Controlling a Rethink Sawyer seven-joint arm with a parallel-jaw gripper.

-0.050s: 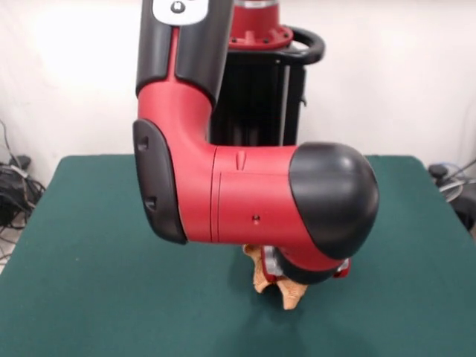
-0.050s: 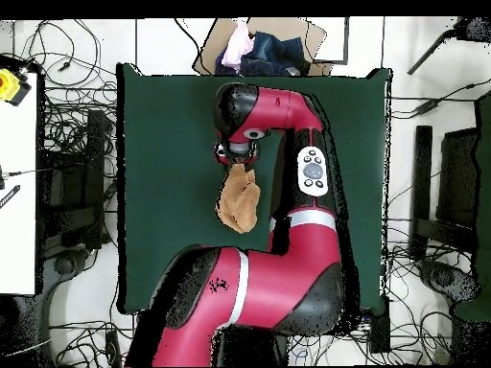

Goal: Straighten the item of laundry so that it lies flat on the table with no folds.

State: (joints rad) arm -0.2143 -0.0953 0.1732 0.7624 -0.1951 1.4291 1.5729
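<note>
table: dark green felt-topped rectangular table (image 1: 89, 245). In your front view its near edge is cut off by the frame bottom; the far edge shows on both sides of the arm.
arm: red and black robot arm (image 1: 253, 197) fills the middle of your front view and hides most of what sits under it. In the overhead view its big red links cover the lower part of the table.
towel: light orange terry-cloth hand towel (image 2: 238, 201), bunched into a crumpled lump, not flat. In the overhead view you see it beside the gripper, against the green top near the table's middle. In the front view only a small peach scrap pokes out below the black elbow cap, just above or on the felt; you can't tell whether it touches. Stripes not discernible.
gripper: gripper (image 2: 236, 163) sits at the towel's upper end under the wrist. Fingers are hidden by the wrist and the cloth in both views, so you can't tell whether they're apart or clamped on the towel.
box: open cardboard box (image 2: 316, 38) past the table's top edge in the overhead view, holding pink and dark cloth; partly cut by the frame.
writing: white control panel with buttons (image 2: 313, 172) on the arm; no readable text. A small mark on the lower red link is too small to read.
cables: black cable tangles (image 2: 67, 192) on the floor both sides of the table.
</note>
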